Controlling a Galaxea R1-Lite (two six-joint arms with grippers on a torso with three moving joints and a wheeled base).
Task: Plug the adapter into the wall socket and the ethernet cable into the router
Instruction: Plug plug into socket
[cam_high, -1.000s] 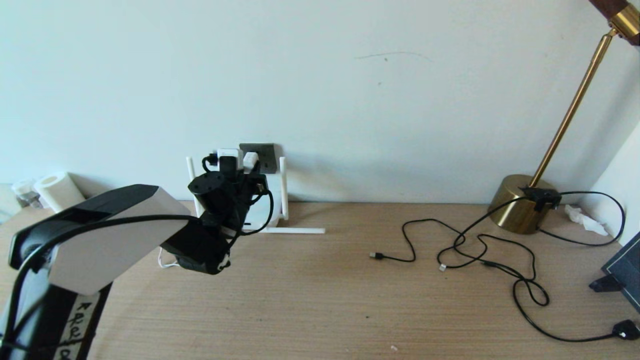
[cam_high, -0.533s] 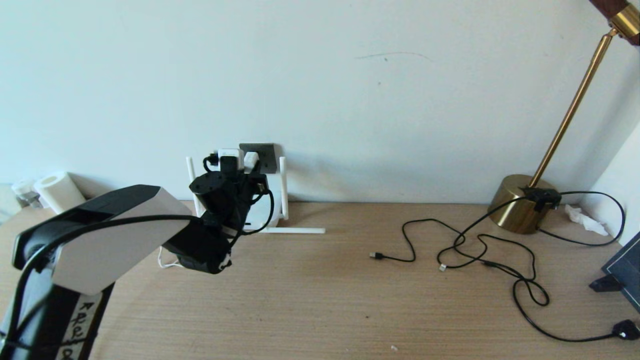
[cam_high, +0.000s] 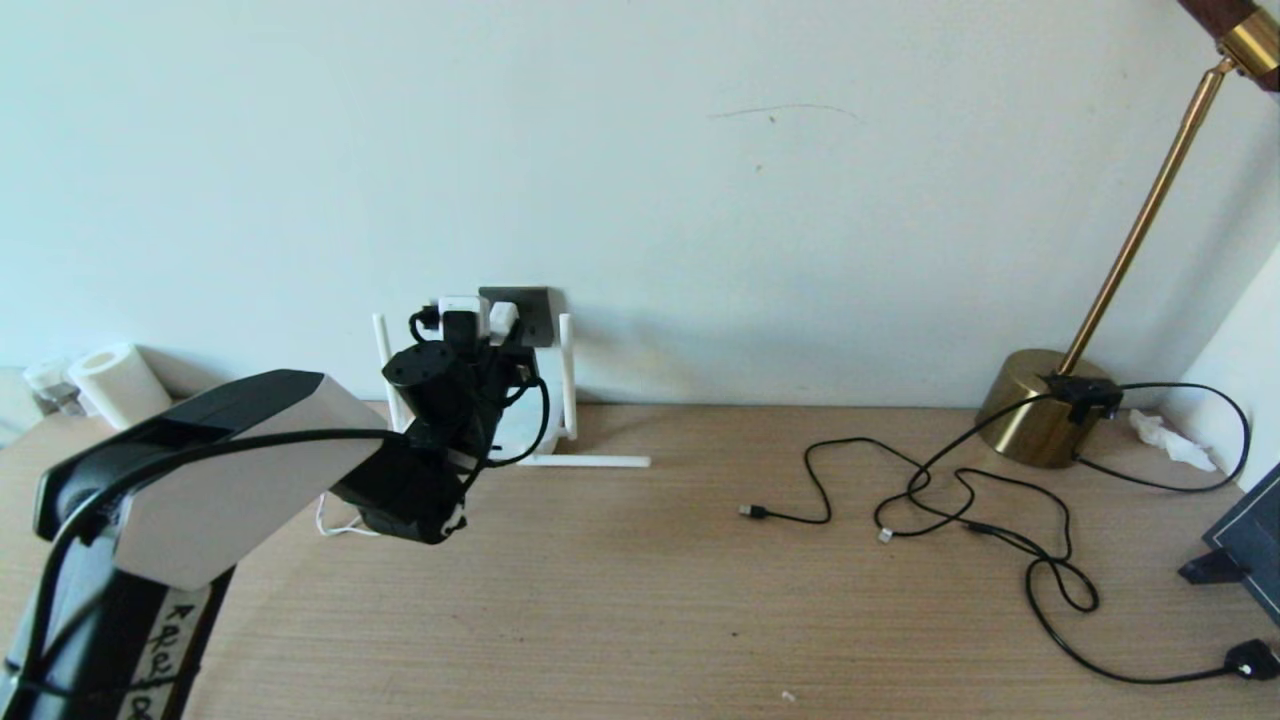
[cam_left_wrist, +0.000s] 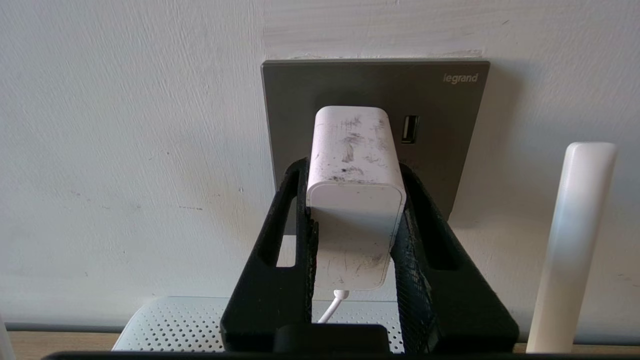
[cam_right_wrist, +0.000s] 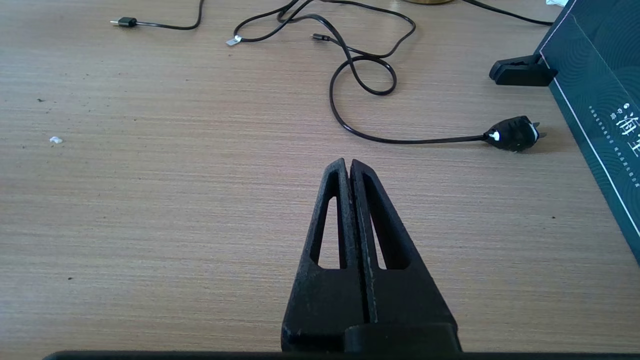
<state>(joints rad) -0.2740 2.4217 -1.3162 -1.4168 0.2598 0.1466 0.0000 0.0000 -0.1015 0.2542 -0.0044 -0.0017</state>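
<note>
Nearest the camera, over the bare wooden worktop (cam_right_wrist: 150, 200), the right tool (cam_right_wrist: 348, 167) is parked with its fingers pressed together on nothing; a small black plug (cam_right_wrist: 512, 134) on a thin cord lies just beyond it. Further out, loose black cords (cam_high: 950, 500) are sprawled on the right half of the worktop, near a brass lamp base (cam_high: 1040, 405); which of them is the ethernet cable cannot be told, and none is seen at the router.

At the far left, against the wall, the left tool (cam_left_wrist: 355, 200) is clamped on the adapter (cam_left_wrist: 356, 165), one finger on each side of the white cube, its thin white cord trailing down behind. The adapter's front end is held against the wall socket (cam_left_wrist: 450, 100), left of the USB slot; whether the pins are fully seated is hidden. Below lies the router (cam_left_wrist: 175, 320), an antenna (cam_left_wrist: 570, 240) standing beside the socket.

Over the last second the arm is seen to have crept only slightly towards the wall, the grip unchanged. This is judged the final push of the first half; release and the cable are still to come
</note>
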